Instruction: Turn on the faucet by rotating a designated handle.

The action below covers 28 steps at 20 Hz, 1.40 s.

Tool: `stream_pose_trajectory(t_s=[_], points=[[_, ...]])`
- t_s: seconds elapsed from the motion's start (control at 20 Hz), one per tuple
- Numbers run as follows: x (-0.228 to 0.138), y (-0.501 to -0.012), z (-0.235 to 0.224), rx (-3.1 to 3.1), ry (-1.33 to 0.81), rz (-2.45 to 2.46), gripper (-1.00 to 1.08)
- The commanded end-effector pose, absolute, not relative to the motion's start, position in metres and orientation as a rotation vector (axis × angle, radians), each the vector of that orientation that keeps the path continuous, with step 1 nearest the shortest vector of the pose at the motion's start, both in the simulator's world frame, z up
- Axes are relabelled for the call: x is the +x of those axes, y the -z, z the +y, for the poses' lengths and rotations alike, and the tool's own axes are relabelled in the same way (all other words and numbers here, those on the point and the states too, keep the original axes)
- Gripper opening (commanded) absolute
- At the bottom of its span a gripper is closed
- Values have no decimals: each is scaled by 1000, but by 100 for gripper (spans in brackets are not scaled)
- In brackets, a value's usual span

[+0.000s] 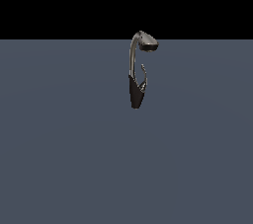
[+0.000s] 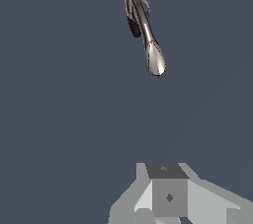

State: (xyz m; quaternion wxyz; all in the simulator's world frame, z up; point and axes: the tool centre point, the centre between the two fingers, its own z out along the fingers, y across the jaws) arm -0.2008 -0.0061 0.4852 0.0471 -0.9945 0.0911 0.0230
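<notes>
Well apart from the end effector (image 2: 170, 203) stands the faucet (image 2: 148, 35).

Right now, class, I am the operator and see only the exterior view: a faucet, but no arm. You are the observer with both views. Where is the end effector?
Observer: The wrist view shows part of the end effector. It is well apart from the faucet, with only bare floor between them.
Operator: Is it open or shut?
Observer: I cannot tell. The wrist picture's edge cuts off its fingertips.
Operator: Does the wrist camera see the handle?
Observer: Only just. A sliver of the handle peeks out beside the faucet's arch, and the rest is hidden behind it.
</notes>
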Motion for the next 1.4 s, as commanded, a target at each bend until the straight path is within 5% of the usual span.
stream_pose_trajectory(t_s=[0.0, 1.35], points=[[-185, -483, -5, -3003, -96, 340, -100], [6, -391, -20, -2543, -428, 1047, -100]])
